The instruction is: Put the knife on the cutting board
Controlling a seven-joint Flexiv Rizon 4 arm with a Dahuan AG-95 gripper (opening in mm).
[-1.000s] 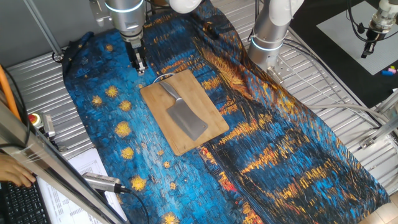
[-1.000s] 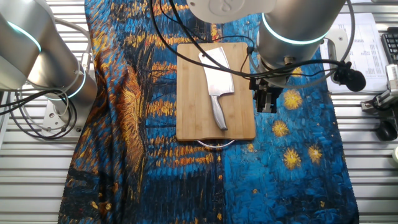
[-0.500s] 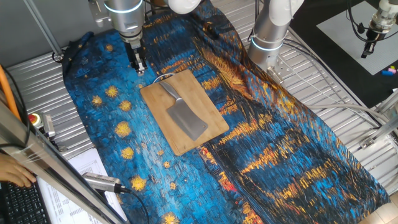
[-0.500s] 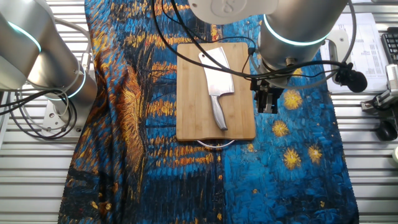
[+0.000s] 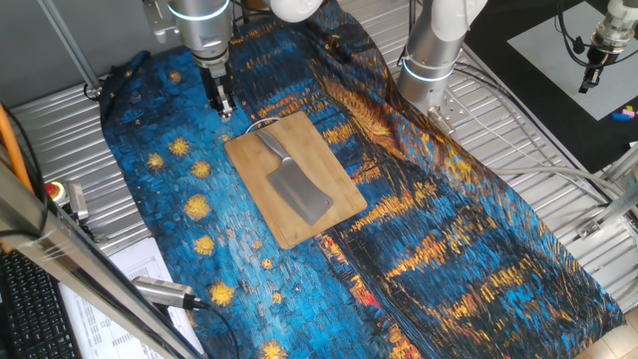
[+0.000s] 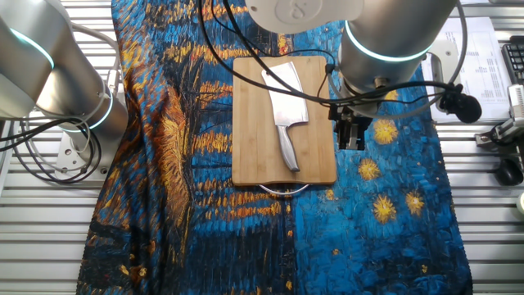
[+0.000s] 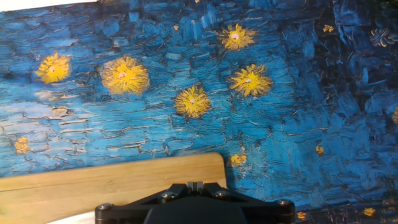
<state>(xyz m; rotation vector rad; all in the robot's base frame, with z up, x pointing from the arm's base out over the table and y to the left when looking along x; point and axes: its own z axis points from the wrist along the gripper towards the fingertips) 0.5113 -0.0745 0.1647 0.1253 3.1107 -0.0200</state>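
The knife [image 5: 296, 186] lies flat on the cutting board [image 5: 334, 170], blade toward the near end and handle toward the wire loop [image 5: 261, 125]. From the other side, the knife [image 6: 284, 106] rests along the middle of the board [image 6: 247, 131]. My gripper [image 5: 222, 106] hangs beside the board's loop-end corner, apart from the knife and holding nothing. In the other fixed view the gripper [image 6: 352, 138] is just off the board's right edge. The hand view shows the gripper [image 7: 195, 185] shut, its pads together over a corner of the board [image 7: 93, 183].
A blue and orange painted cloth [image 5: 449, 249] covers the table. A second arm's base [image 5: 434, 60] stands at the far side. A red button [image 5: 55, 191], papers [image 5: 135, 267] and a handheld tool [image 5: 164, 291] lie at the near left edge.
A person's hand at the lower left edge of the fixed view is gone. The gripper, knife and board have not moved.
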